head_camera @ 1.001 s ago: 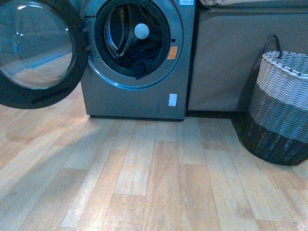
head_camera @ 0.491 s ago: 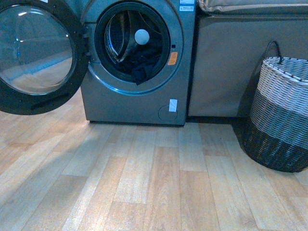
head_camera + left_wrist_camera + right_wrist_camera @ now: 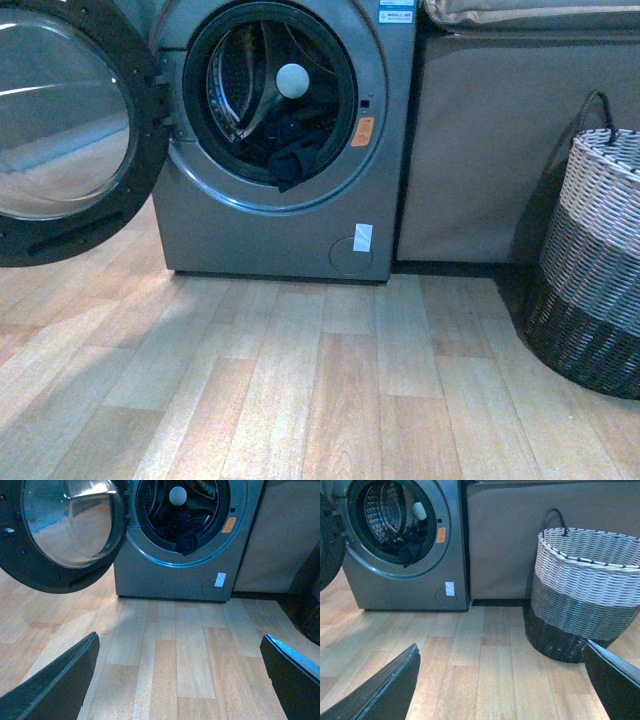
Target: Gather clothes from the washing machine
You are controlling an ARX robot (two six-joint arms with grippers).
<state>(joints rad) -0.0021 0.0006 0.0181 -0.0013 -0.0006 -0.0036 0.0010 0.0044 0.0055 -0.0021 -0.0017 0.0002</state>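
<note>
I see the left fingers spread wide above the bare wood floor, gripping nothing. The right fingers are equally wide and empty, and both sets are well short of the washing machine. The clothes sit as a dark bundle low in the drum mouth, one piece hanging over the front lip just below the white ball; the door is swung open to the left, and the woven basket stands well off to the right.
</note>
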